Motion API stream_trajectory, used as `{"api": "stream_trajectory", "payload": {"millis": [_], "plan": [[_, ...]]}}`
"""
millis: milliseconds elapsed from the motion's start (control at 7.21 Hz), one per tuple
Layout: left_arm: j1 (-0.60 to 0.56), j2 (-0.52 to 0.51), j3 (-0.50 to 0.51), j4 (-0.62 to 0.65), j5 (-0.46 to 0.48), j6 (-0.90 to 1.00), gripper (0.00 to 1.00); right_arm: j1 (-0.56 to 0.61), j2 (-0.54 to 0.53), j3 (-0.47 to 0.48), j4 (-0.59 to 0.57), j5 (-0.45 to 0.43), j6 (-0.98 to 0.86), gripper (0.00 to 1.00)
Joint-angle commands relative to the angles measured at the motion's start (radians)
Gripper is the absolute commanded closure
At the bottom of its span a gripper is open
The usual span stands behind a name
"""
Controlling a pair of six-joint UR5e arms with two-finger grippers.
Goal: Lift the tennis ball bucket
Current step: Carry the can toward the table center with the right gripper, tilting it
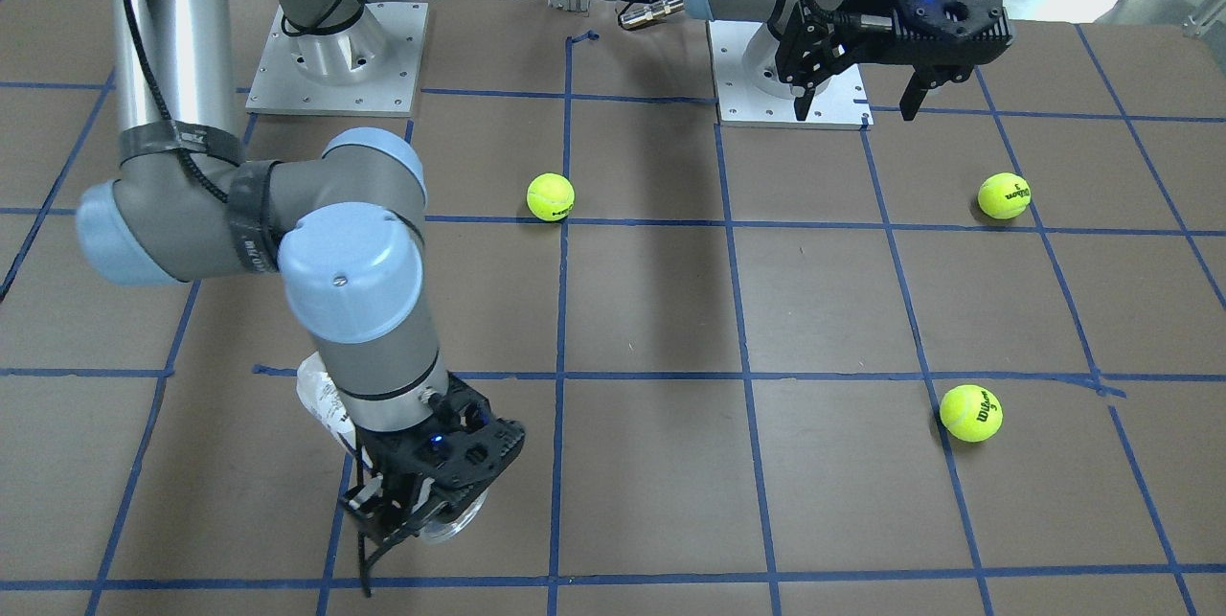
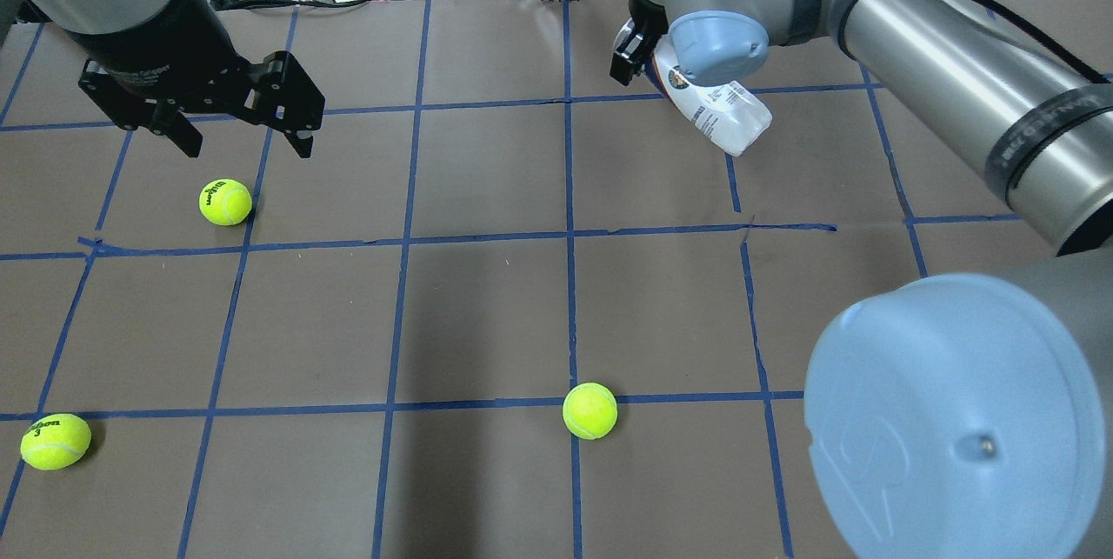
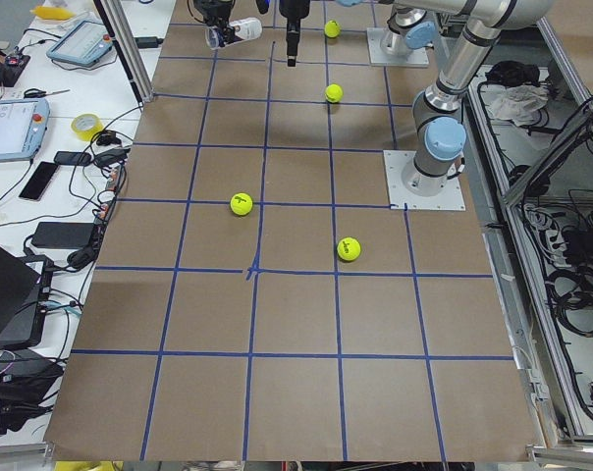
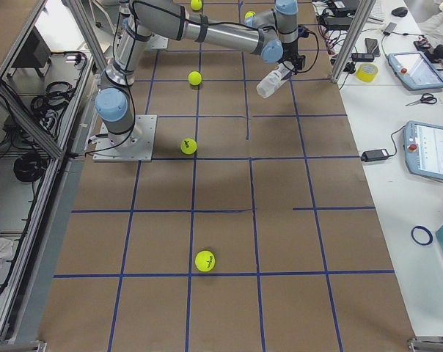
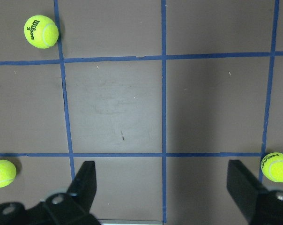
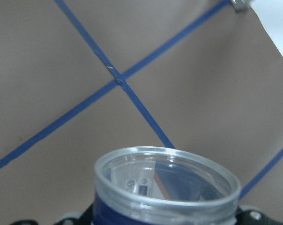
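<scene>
Tennis ball bucket (image 2: pixel 726 116) tilted, half hidden | right pincer (image 1: pixel 412 525) clamps it | left pincer (image 2: pixel 248 142) wide, empty

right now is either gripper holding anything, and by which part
The right gripper is shut on the tennis ball bucket, clamping its sides just below the open rim, with the bucket tilted. The left gripper is open and holds nothing.

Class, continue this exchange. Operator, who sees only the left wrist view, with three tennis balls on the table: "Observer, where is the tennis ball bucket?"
Observer: In the overhead view, the right gripper holds the tennis ball bucket by its open end.
Operator: Is it lifted?
Observer: The exterior right view shows it tilted and seemingly off the table.
Operator: Is anything inside?
Observer: Nothing shows inside it in the right wrist view.
</scene>
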Motion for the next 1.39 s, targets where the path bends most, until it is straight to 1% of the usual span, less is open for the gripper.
{"api": "stream_trajectory", "payload": {"millis": [0, 277, 416, 555, 693, 832, 971, 1109, 1248], "plan": [[0.0, 0.0, 0.0, 0.0, 0.001, 0.0, 0.0, 0.081, 0.007, 0.007, -0.043, -0.003, -0.188, 0.44], [0.0, 0.0, -0.002, 0.0, 0.001, 0.0, 0.0, 0.153, 0.022, 0.047, -0.051, 0.045, -0.326, 0.44], [0.001, 0.0, -0.003, 0.0, 0.001, 0.0, 0.0, 0.181, 0.042, 0.059, -0.093, 0.046, -0.374, 0.44], [0.001, 0.0, -0.002, 0.001, -0.001, 0.0, 0.0, 0.207, 0.066, 0.073, -0.119, 0.11, -0.42, 0.43], [0.001, 0.0, -0.002, 0.001, -0.001, 0.0, 0.0, 0.218, 0.1, 0.076, -0.127, 0.206, -0.493, 0.36], [0.001, 0.0, -0.002, 0.001, -0.001, 0.0, 0.0, 0.265, 0.1, 0.08, -0.133, 0.194, -0.48, 0.37], [0.001, 0.0, -0.002, 0.001, -0.002, 0.0, 0.0, 0.288, 0.109, 0.082, -0.141, 0.197, -0.476, 0.37], [0.001, 0.0, -0.002, 0.001, -0.002, 0.0, 0.0, 0.3, 0.114, 0.088, -0.143, 0.191, -0.476, 0.36], [0.001, 0.0, -0.002, 0.001, -0.002, 0.0, 0.0, 0.307, 0.119, 0.099, -0.161, 0.166, -0.485, 0.33]]}}
